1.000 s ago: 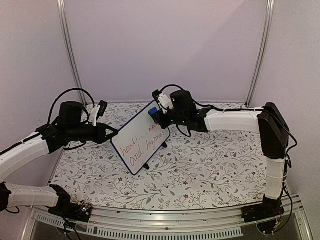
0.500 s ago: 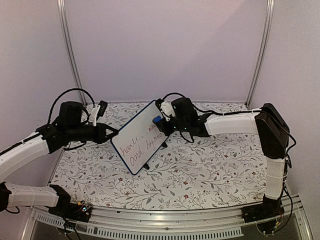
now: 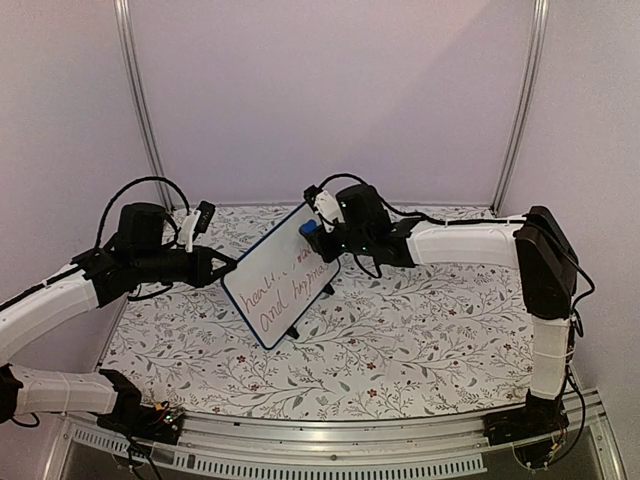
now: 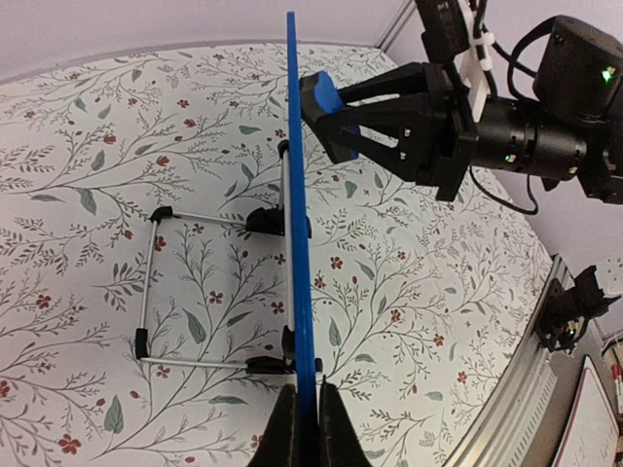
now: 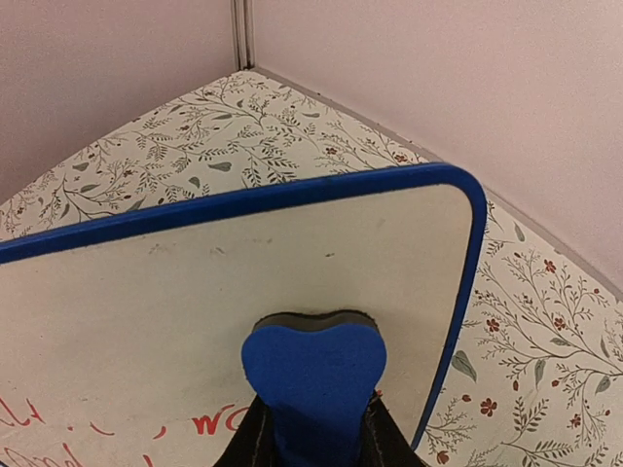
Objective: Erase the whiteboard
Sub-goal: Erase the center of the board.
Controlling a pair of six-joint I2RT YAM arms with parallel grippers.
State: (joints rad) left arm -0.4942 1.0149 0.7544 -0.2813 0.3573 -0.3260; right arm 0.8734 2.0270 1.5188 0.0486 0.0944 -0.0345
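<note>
Left gripper (image 4: pixel 304 428) clenches the blue-edged rectangular whiteboard (image 5: pixel 175 282) between its fingers to steady it. Right gripper (image 5: pixel 311 438) grasps the blue foam eraser block (image 5: pixel 313 375), pressing it against the board just beyond its fingertips for wiping.

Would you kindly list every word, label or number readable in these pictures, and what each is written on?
"and": start of the lower handwritten line on the whiteboard; the cursive word after it looks like "happiness".
Upper handwritten line: broken by gaps, unreadable.
Nothing else bears readable text.
</note>
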